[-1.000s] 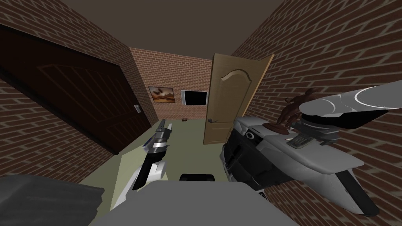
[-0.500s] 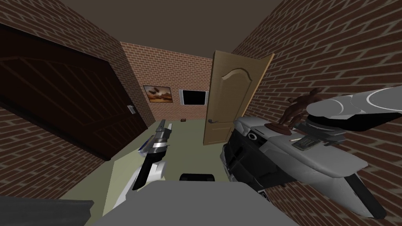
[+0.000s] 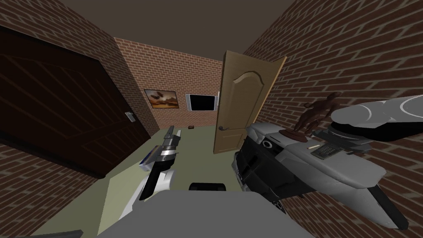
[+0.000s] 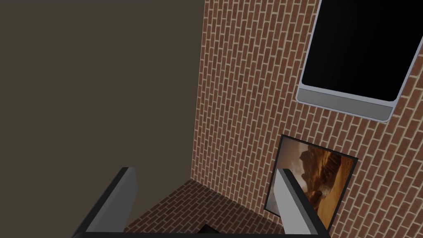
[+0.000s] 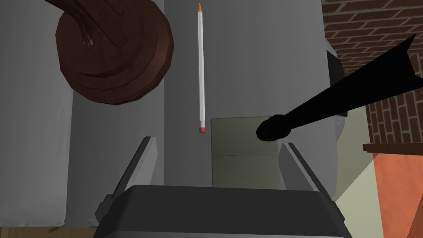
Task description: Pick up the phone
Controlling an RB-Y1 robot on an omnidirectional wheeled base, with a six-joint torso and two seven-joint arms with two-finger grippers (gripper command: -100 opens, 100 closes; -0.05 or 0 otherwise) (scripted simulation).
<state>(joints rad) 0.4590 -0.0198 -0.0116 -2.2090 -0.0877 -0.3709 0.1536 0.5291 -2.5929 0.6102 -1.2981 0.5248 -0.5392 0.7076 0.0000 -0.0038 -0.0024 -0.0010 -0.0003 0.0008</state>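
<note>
The phone [image 5: 243,153] is a grey-green handset with a black antenna [image 5: 330,95]. It lies flat on a grey cabinet top [image 5: 256,62]. My right gripper [image 5: 219,161] is open just above it, and the handset lies between the fingers, close to one of them. In the head view the phone [image 3: 324,151] sits under my right forearm, at the right by the brick wall. My left gripper [image 3: 172,134] is held out low in front of me, open and holding nothing, as the left wrist view [image 4: 204,198] also shows.
A white pencil [image 5: 201,70] lies beside the phone, and the round base of a brown statue [image 5: 115,53] stands just beyond it. The brick wall runs right behind the cabinet [image 3: 330,173]. A tan door [image 3: 239,107] stands open ahead, and a dark door [image 3: 62,103] is on the left.
The head view has shifted only a little: the dark door slid slightly to the left. My right arm has dropped slightly and stays over the phone.
</note>
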